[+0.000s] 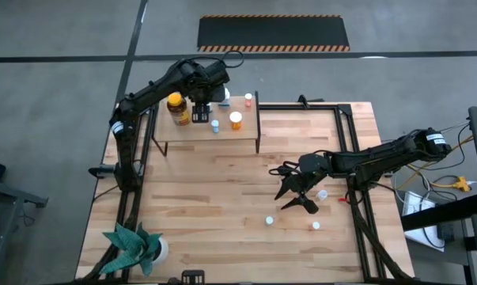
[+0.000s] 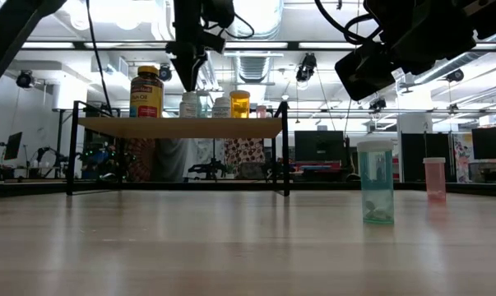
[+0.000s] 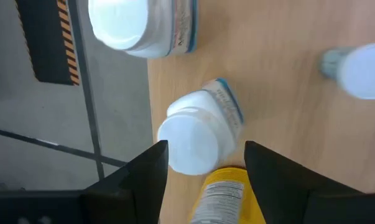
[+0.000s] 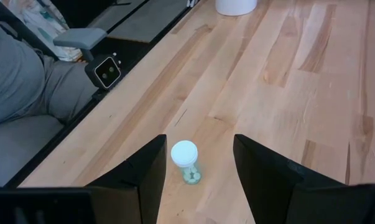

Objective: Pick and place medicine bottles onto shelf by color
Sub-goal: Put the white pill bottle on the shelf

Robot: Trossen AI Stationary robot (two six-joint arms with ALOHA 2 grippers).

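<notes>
Dark left gripper [image 1: 202, 108] above shelf [image 1: 246, 134]; jaws apart

Bright, even overhead light; glaring ceiling lamps [image 2: 108, 12] in the low view; blurred left wrist close-up.

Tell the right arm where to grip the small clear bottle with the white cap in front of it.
Grip the small clear white-capped bottle across its body just under the cap, descending from above. It stands upright, alone on the wooden tabletop, and the open right tool is not yet around it.
</notes>
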